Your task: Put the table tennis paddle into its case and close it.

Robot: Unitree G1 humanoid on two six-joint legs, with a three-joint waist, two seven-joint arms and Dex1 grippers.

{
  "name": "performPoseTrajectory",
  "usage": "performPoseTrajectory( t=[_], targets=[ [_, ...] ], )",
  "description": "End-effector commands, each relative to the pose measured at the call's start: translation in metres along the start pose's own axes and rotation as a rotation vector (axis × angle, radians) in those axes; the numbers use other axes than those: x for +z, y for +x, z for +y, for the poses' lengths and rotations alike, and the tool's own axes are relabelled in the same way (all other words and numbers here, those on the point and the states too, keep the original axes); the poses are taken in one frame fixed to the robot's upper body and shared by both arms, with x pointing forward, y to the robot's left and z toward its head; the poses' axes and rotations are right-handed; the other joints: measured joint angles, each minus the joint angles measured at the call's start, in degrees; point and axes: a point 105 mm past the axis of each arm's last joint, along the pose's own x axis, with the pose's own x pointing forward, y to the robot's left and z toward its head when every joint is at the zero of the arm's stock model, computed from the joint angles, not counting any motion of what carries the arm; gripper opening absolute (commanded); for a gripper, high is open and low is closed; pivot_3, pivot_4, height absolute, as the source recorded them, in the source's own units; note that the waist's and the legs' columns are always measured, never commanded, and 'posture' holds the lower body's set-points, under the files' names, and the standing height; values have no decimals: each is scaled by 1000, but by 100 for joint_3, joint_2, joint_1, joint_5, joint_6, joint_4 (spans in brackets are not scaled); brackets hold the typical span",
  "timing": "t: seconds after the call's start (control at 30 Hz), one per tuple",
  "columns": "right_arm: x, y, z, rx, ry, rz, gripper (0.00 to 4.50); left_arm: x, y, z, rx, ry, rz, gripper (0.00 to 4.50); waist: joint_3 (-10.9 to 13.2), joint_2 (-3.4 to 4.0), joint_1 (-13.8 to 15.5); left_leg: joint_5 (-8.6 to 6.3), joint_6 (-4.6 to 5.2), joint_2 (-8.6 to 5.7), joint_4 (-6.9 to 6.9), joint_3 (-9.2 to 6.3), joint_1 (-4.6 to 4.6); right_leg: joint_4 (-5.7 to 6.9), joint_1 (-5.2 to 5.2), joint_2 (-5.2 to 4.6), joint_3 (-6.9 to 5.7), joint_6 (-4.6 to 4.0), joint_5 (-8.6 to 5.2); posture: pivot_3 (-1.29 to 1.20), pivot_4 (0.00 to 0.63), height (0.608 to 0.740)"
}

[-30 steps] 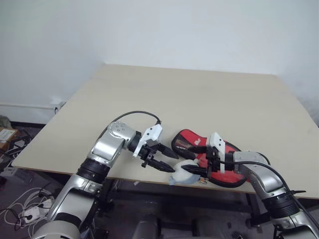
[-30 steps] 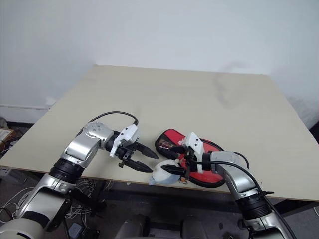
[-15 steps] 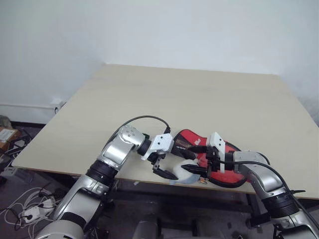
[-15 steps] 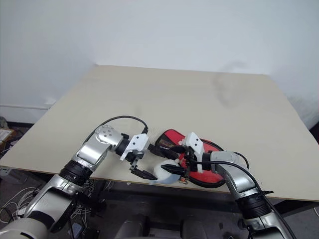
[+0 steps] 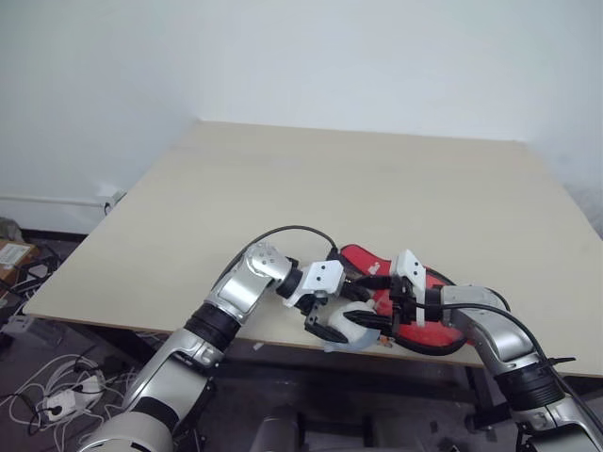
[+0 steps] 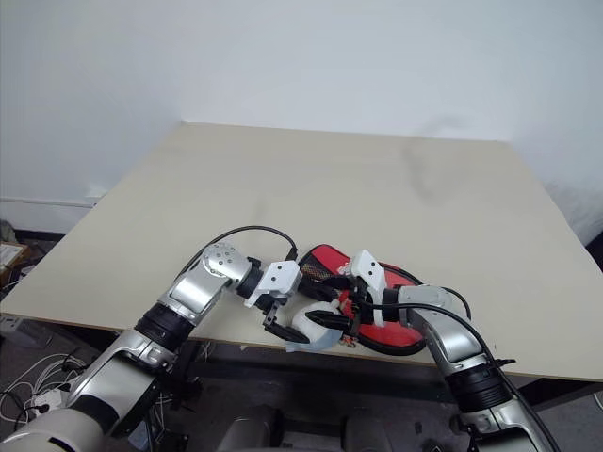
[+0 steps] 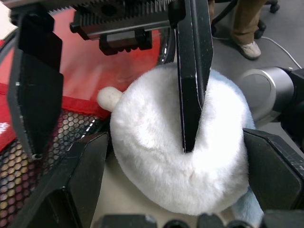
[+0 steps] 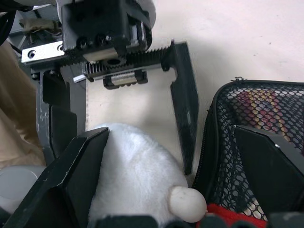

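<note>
Both hands gape wide at the bench [image 5: 283,179] edge: left hand [image 5: 332,315] and right hand [image 5: 369,313] straddle a white plush lump [image 7: 180,156] beside the case [image 5: 426,320], gripping nothing

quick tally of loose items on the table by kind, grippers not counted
Red-and-black case: 1
White plush lump: 1
Total: 2

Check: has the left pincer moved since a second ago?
Yes. The left pincer has swung toward the robot's right along the table edge, closing on the white plush lump beside the case.
</note>
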Motion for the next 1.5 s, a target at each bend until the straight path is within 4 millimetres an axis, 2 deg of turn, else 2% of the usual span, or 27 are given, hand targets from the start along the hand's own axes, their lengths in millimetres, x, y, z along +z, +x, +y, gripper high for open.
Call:
performPoseTrajectory(
  t=[0.03,0.3,0.53,0.67,0.93,1.03,1.13,1.37,1.5],
  targets=[
    [11,-2,-5,-17,-50,-15,4500,7,-2,4,-12,37,18,3937,0,0,0,0,0,0,0,0,0,0,0,0,0,0,0,0,0,740],
    [14,-6,-7,-31,-51,-24,4500,5,-2,5,-14,37,26,1985,0,0,0,0,0,0,0,0,0,0,1,0,0,0,0,0,0,740],
    [20,-18,-12,-51,-58,-31,4500,6,-2,6,-14,35,15,688,0,0,1,0,0,0,1,0,0,0,1,0,0,0,0,0,0,740],
    [20,-28,-13,-71,-58,-23,4500,8,0,7,-5,60,16,260,0,0,2,0,0,0,1,0,0,0,2,0,0,0,0,0,0,740],
    [12,-69,-33,-220,-44,13,4500,7,1,7,-1,59,17,260,0,0,5,0,0,-1,12,2,-2,-1,5,-2,1,0,0,0,0,740],
    [0,-79,-41,-275,-26,59,4500,6,1,7,2,59,16,260,-1,4,1,0,0,-1,12,2,-2,-1,5,-2,2,0,0,0,0,740],
    [-22,-82,-45,-297,-3,141,4010,6,1,8,7,63,14,251,-1,3,3,0,0,-1,14,2,-2,-1,5,-2,1,0,-1,0,0,740],
    [-47,-84,-50,-319,42,230,2076,8,-2,11,28,65,4,251,-3,9,3,0,1,-1,25,2,-1,-1,7,-1,1,0,-1,0,0,740],
    [-59,-83,-47,-303,60,264,967,9,-6,13,47,56,-6,251,-4,6,2,0,0,-1,32,1,-1,-1,9,-1,1,0,0,0,0,740]
  ],
)
